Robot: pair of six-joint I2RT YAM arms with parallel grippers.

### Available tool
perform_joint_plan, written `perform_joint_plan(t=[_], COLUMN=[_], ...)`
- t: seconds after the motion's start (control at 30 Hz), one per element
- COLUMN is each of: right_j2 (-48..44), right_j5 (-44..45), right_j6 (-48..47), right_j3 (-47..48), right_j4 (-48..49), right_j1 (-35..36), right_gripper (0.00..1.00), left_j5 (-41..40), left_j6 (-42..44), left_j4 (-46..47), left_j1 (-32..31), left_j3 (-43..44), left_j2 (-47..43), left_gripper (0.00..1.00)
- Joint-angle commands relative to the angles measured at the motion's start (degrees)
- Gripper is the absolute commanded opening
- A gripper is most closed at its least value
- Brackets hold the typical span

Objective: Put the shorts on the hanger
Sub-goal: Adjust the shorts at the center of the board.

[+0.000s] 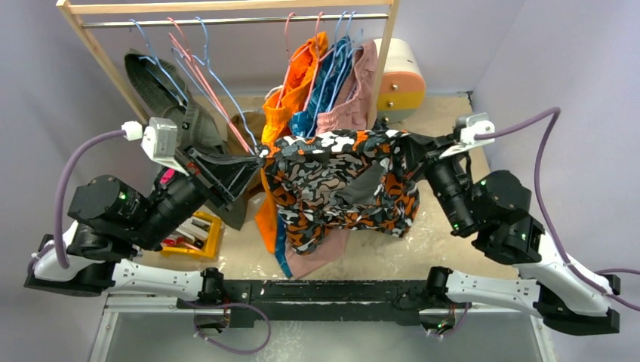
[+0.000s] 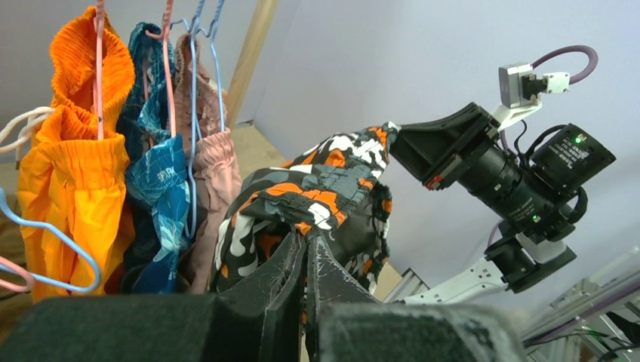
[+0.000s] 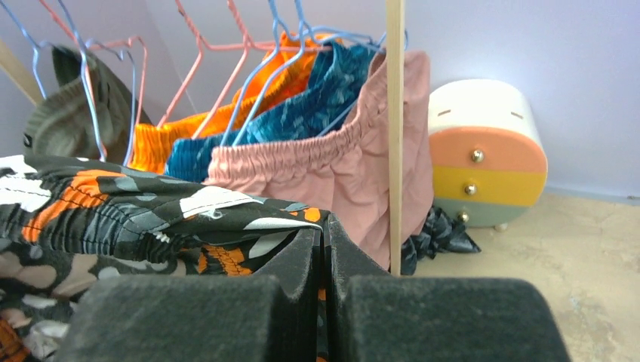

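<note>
Soft shorts [image 1: 340, 185] in blotchy orange, black, grey and white camouflage hang stretched by the waistband just in front of the wooden clothes rack [image 1: 226, 6]. The left gripper [image 1: 260, 156] and right gripper [image 1: 398, 139] are each clamped tight on one end, fingertips buried in fabric. Thin light-blue wire hangers [image 2: 56, 228] on the rack overlap and are hard to separate.

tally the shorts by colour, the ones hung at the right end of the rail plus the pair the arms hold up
orange shorts: 1
teal patterned shorts: 1
dusty pink shorts: 1
camouflage shorts: 1
total: 4
</note>
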Motion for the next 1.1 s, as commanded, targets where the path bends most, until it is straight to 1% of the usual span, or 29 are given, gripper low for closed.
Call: perform_joint_plan(t=[0.0,0.13,0.27,0.47,0.53,0.6,0.67,0.77,0.87,1.0,1.07], right_j2=[-3.2,-4.2,-4.8,-7.0,-6.9,-6.0,-5.6,-6.4,-7.6,-8.2,-7.2], right_j5=[5.6,1.1,-3.4,-20.0,-24.1,-29.2,-31.8,-32.4,-33.5,-38.6,-43.3], right_j6=[-5.7,-5.9,-5.2,-5.1,-5.2,-5.5,-4.9,-4.1,-3.5,-3.6,-3.4], right_j3=[2.8,2.3,2.5,0.7,0.2,-0.2,-1.0,-2.6,-3.0,-2.0,-0.6], right_j4=[9.3,8.3,5.8,3.0,1.6,-0.6,-2.0,-1.7,-1.4,-2.8,-5.5], right_j1=[-0.4,-0.3,-0.3,-0.3,-0.3,-0.4,-0.3,-0.3,-0.4,-0.4,-0.3], right_gripper=[0.0,0.0,0.0,0.0,0.0,0.0,0.0,0.0,0.0,0.0,0.0], left_j5=[0.4,0.1,1.8,6.4,9.7,10.2,10.9,12.1,12.1,11.9,11.6], left_j6=[-1.0,-1.0,-0.1,0.5,1.8,2.7,3.1,3.4,4.0,5.4,6.6], left_j4=[0.5,1.3,0.5,-1.0,-2.8,-3.7,-3.6,-2.2,-1.6,-1.5,-0.5], left_j1=[0.1,0.1,0.1,0.1,0.1,0.1,0.1,0.1,0.2,0.1,0.1], left_j3=[0.4,-1.7,-0.9,-1.9,-2.5,-3.4,-4.5,-5.6,-4.8,-2.2,-0.9], left_j2=[-2.6,-3.4,-2.2,-1.5,-1.9,-2.5,-3.5,-4.7,-4.1,-0.9,0.6], left_gripper=[0.0,0.0,0.0,0.0,0.0,0.0,0.0,0.0,0.0,0.0,0.0])
